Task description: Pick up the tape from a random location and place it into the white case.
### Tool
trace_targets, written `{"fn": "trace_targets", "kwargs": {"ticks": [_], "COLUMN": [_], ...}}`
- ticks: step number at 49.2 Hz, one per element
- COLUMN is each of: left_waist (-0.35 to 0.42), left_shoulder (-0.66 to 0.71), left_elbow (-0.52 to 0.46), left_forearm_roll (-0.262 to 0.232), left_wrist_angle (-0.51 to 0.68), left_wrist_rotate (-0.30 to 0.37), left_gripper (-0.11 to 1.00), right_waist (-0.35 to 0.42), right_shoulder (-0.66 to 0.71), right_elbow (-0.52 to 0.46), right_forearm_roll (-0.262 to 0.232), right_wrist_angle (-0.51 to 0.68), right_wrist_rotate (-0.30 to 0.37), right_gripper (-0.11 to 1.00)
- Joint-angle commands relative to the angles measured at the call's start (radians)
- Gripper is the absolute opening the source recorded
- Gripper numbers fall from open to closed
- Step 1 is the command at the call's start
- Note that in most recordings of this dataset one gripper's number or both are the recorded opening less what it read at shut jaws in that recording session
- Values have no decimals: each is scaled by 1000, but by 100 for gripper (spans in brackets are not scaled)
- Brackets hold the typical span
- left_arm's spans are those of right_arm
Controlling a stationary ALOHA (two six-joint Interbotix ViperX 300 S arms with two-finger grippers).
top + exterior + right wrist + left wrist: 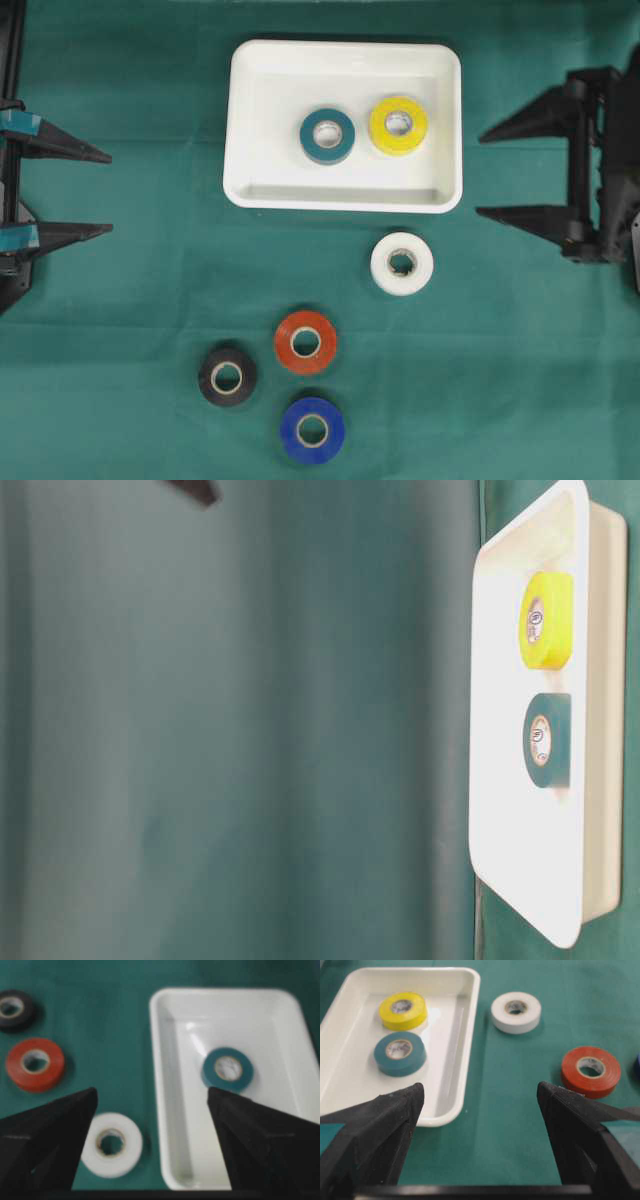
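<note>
overhead exterior view: the white case (344, 190) lies on the green cloth (130, 300) with a teal tape (327, 135) and a yellow tape (398, 125) flat inside it, near each other but apart. a white tape (402, 263) sits just below the case; red tape (305, 342), black tape (227, 375) and blue tape (312, 430) lie further down. left gripper (105, 193) and right gripper (483, 173) both stand spread wide, holding nothing

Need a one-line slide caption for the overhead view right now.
Teal tape roll and yellow tape roll lie in the white plastic case; white, red, black, blue rolls wait outside.
</note>
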Motion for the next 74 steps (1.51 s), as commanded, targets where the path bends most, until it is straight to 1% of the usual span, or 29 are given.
{"fn": "trace_targets", "kwargs": {"ticks": [1, 12, 17, 27, 36, 43, 46, 57, 64, 68, 74], "left_waist": [2, 2, 2, 2, 0, -8, -32, -167, -247, -273, -275], "left_shoulder": [12, 12, 12, 12, 12, 12, 12, 12, 12, 12, 14], "left_elbow": [-8, -8, -8, 2, 5, 3, 3, 2, -2, 0, -2], "left_forearm_roll": [-3, -3, -3, -3, -3, -3, -3, -3, -3, -3, -3], "left_wrist_angle": [-5, -5, -5, -5, -5, -6, -5, -5, 14, 21, 14], "left_wrist_rotate": [-2, -2, -2, -2, -2, -2, -2, -2, -29, -40, -41], "left_gripper": [91, 91, 91, 91, 91, 91, 91, 91, 91, 91, 91], "right_waist": [2, 2, 0, -3, -11, -14, -14, -14, -14, -14, -14], "right_shoulder": [-48, -104, -101, -74, -67, -72, -77, -92, -92, -92, -92], "right_elbow": [92, 307, 364, 437, 465, 463, 462, 459, 457, 456, 451], "right_forearm_roll": [2, 2, 3, 3, 3, 3, 5, 5, 3, 3, 2], "right_wrist_angle": [-91, -284, -356, -426, -486, -495, -494, -491, -485, -482, -479], "right_wrist_rotate": [14, 66, 83, 87, 87, 87, 87, 86, 86, 86, 84], "right_gripper": [87, 86, 86, 86, 86, 86, 86, 86, 86, 86, 86]}}
